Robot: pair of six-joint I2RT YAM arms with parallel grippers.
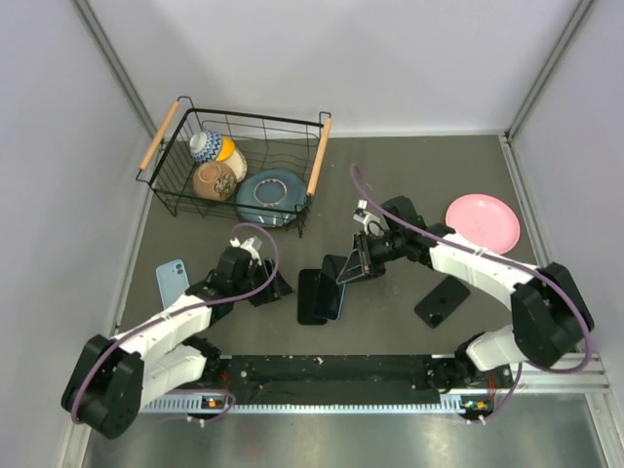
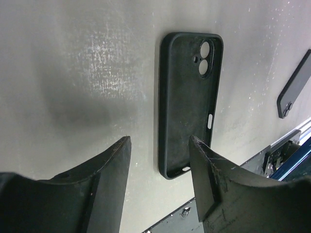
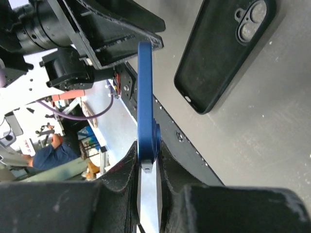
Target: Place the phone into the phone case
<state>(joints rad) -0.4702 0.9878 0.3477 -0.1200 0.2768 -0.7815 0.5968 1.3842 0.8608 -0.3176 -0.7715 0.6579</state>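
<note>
The blue phone (image 3: 145, 87), held on edge at its camera end by the clamped right tool (image 3: 147, 162), hangs just right of the black case (image 1: 310, 295), which lies hollow-up on the table (image 1: 390, 175) with its long axis roughly parallel to the phone's, while the left tool (image 2: 159, 145) hovers spread and empty at the case's other side.

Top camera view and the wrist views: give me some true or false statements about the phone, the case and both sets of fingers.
1. The right fingers grip a blue phone by its edge. True.
2. The black phone case already holds the phone. False: it lies empty on the table.
3. The left fingers are clamped on the case. False: they are open and hold nothing.
4. The pink plate lies on the table, outside the wire basket. True.
</note>
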